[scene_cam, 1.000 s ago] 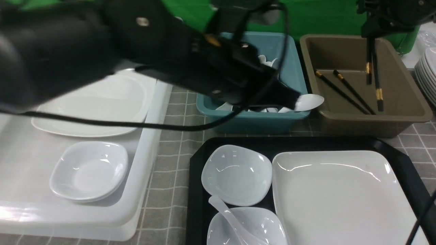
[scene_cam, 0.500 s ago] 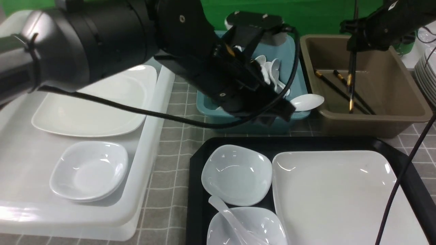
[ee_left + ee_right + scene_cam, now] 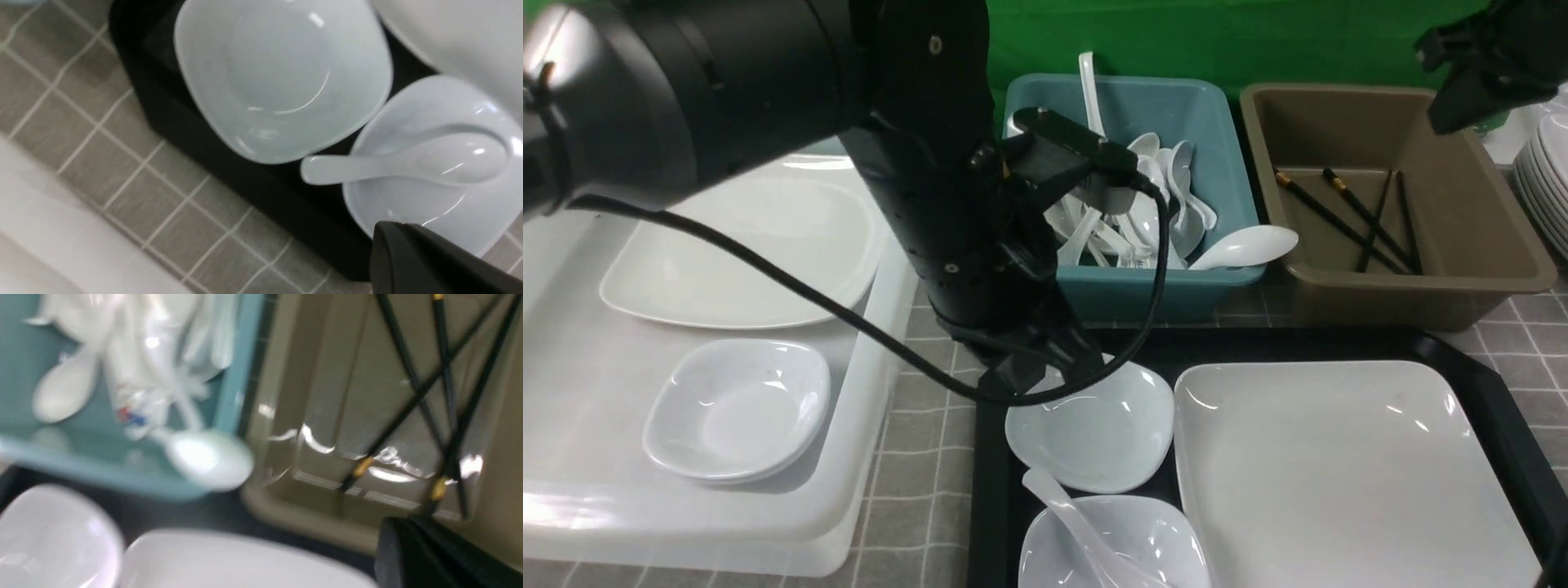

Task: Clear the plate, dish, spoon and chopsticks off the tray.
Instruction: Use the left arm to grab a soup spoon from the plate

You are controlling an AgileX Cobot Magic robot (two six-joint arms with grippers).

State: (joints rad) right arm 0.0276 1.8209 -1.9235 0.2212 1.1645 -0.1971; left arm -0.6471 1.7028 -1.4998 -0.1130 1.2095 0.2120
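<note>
So far, chopsticks (image 3: 1408, 222) in tub (image 3: 1421, 286); plate (image 3: 1339, 474), dishes (image 3: 1090, 425) and spoon (image 3: 1086, 535) remain on tray (image 3: 992, 506). Both grippers' jaws clenched, nothing held.

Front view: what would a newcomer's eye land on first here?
Probably the dark left arm, slanting in from the left with its end effector over a small white bowl. Next, the big glossy white plate filling the black tray's right side. Behind it, black chopsticks lie crossed in the brown tub.
</note>
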